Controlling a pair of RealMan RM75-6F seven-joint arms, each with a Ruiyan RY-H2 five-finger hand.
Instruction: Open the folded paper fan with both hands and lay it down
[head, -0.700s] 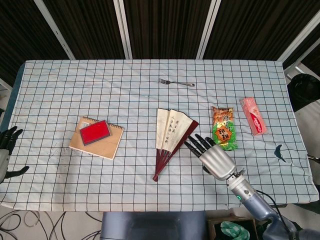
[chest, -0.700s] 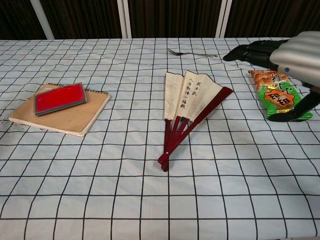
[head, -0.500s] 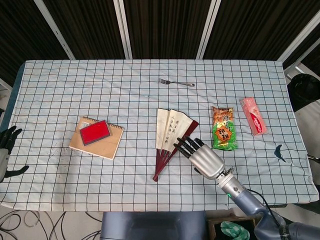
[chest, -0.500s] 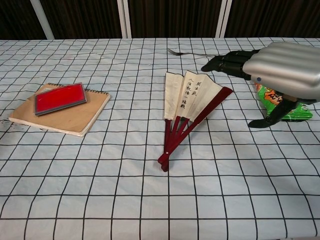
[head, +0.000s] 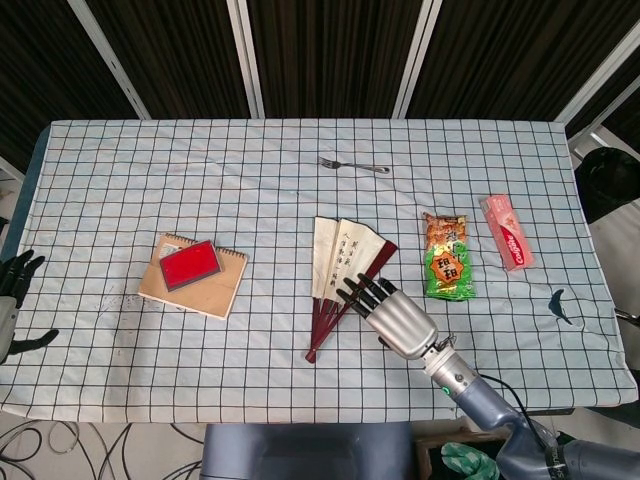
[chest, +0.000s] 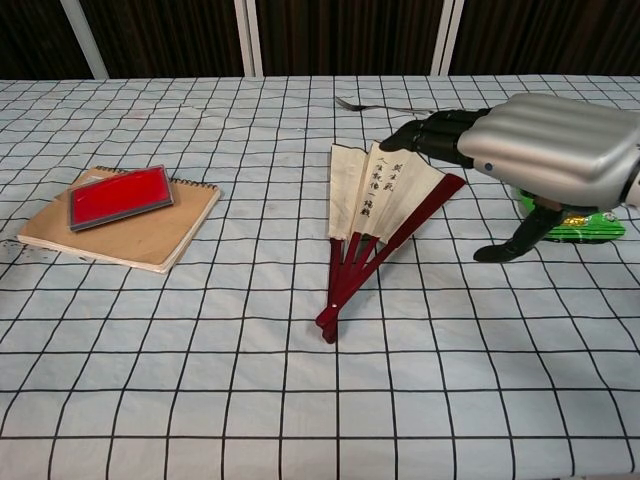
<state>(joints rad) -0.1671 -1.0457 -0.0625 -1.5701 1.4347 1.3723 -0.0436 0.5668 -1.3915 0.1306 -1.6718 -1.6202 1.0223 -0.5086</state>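
My right hand (head: 392, 315) hovers empty, fingers spread, beside the half-open fan (head: 341, 270) to catch its red guard; left hand (head: 12, 300) idle, unclenched.

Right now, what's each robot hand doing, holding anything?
Left robot hand: open, holding nothing, at the table's edge.
Right robot hand: open, fingers extended over the paper fan, holding nothing.

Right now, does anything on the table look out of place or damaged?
The paper fan stands out: it lies partly open, with few panels spread. The notebook sits askew. The tablecloth is torn at the right.
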